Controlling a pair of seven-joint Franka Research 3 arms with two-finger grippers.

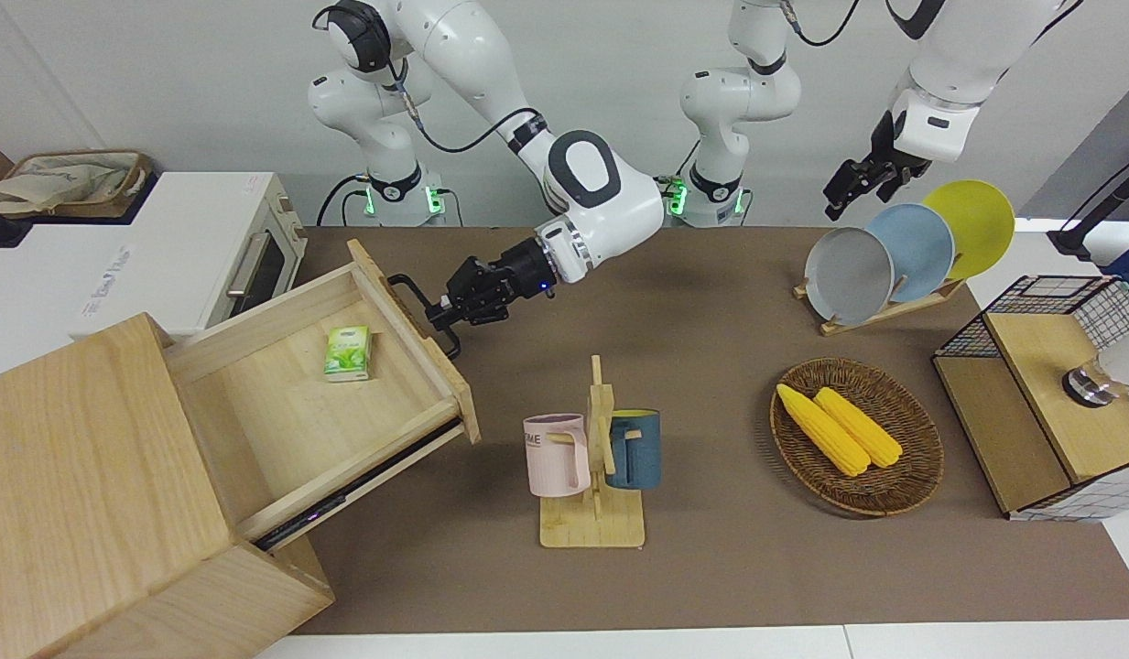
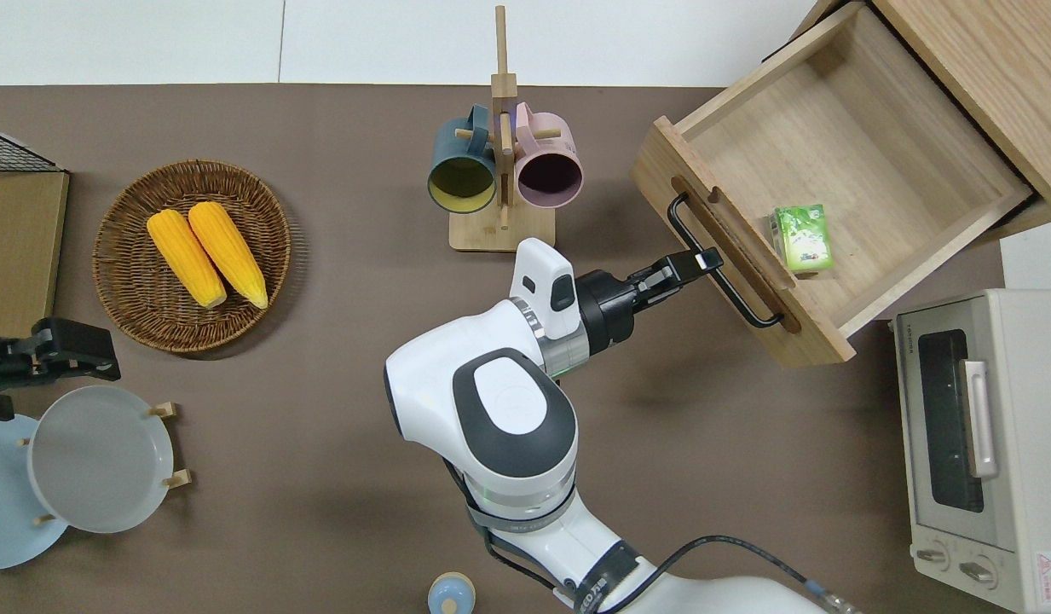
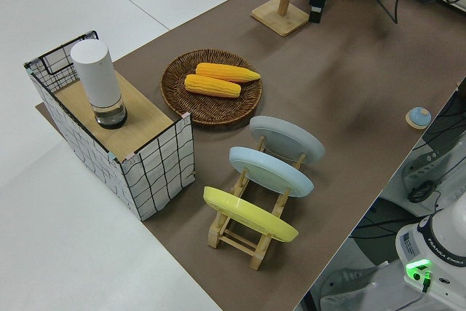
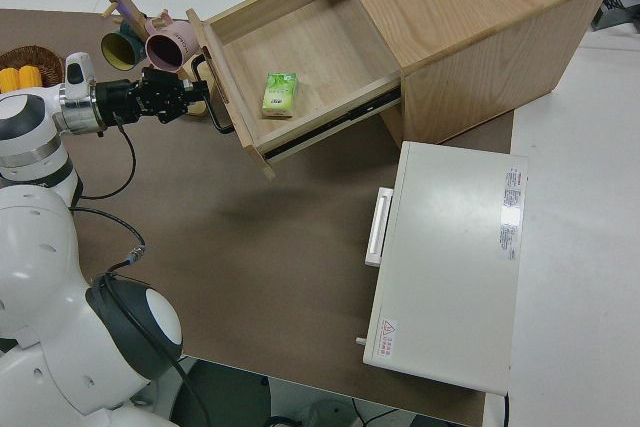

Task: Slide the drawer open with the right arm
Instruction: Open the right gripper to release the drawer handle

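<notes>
Drawer (image 2: 840, 162) pulled well out of big light-wood box (image 1: 88, 494) at right arm's end of table; green packet (image 2: 802, 238) lies inside near front panel. Right gripper (image 2: 698, 258) clamped on black bar handle (image 2: 721, 273) about mid-length, fingers closed round bar. Left arm parked, its fingers' state unclear

- A white toaster oven (image 2: 977, 443) stands at the right arm's end of the table.
- A wooden mug stand (image 1: 593, 494) holds a pink mug (image 1: 557, 455) and a blue mug (image 1: 635, 447).
- A wicker basket (image 1: 903, 490) holds two corn cobs (image 1: 839, 428).
- Grey, blue and yellow plates (image 3: 271, 180) stand on edge in a wooden rack.
- A wire-mesh cabinet (image 3: 145, 154) carries a white cylinder (image 3: 98, 81).
</notes>
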